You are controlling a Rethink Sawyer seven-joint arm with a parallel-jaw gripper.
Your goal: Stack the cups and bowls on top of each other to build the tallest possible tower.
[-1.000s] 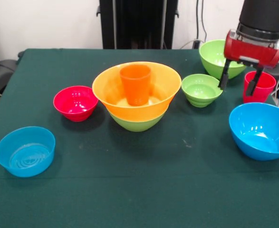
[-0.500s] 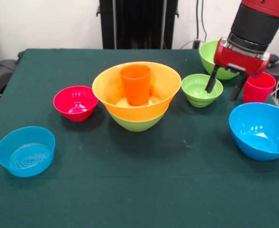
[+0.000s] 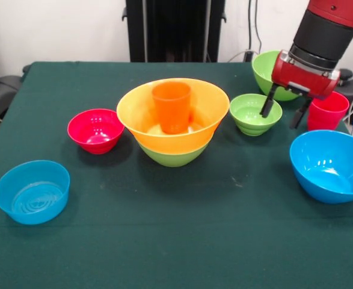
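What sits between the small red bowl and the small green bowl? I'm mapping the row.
Front view: the orange bowl, nested in a green bowl, holding the orange cup.

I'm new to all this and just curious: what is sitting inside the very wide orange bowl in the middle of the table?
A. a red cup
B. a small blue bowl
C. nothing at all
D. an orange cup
D: an orange cup stands upright inside the wide orange bowl, which itself rests in a green bowl; the red cup stands apart on the table by the gripper.
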